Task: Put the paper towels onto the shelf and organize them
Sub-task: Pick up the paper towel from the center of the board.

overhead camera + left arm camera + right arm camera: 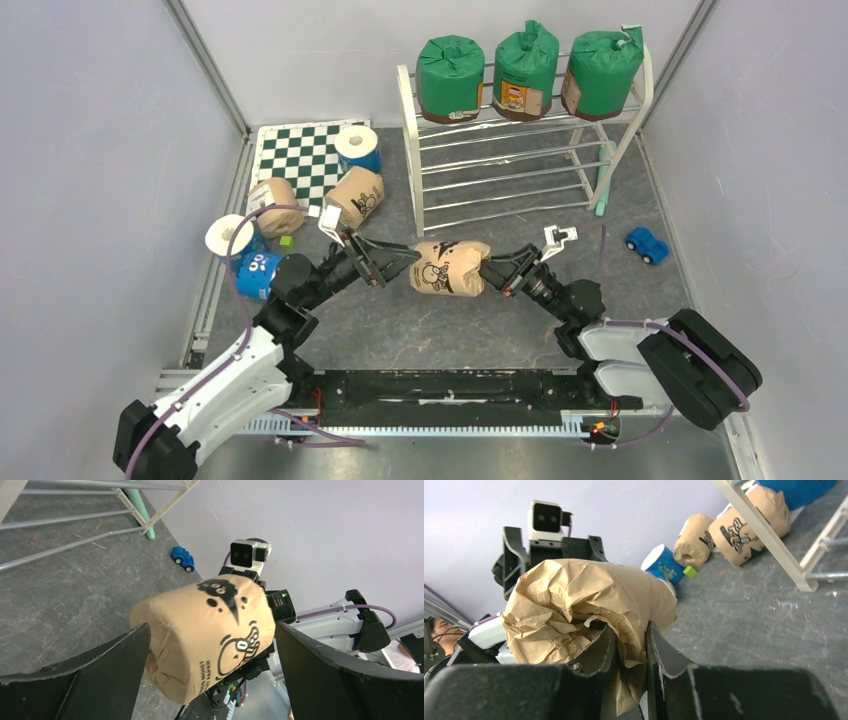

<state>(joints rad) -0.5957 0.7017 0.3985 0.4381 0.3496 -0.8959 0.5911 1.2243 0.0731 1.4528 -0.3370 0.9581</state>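
Note:
A tan paper towel roll with black drawings (pixel 450 267) (pixel 205 635) (pixel 589 600) hangs lying sideways above the floor between both arms. My right gripper (pixel 488 272) (pixel 630 630) is shut on the crumpled wrapper at its right end. Around the roll's left end, my left gripper (pixel 405 265) (pixel 212 630) stands open, a finger on each side. Three green rolls (pixel 525 70) stand on the top tier of the white shelf (pixel 410 150) (pixel 75 517) (pixel 764 530). Two tan rolls (pixel 275 200) (pixel 355 197) and three blue-and-white rolls (pixel 357 148) (pixel 232 238) (pixel 260 275) sit at the left.
A green-and-white checkered mat (pixel 300 155) lies at the back left under some rolls. There is a small blue toy car (pixel 647 245) (pixel 182 559) on the floor right of the shelf. A tiny green piece (pixel 287 240) (pixel 690 571) lies among the left rolls. Grey walls enclose the floor.

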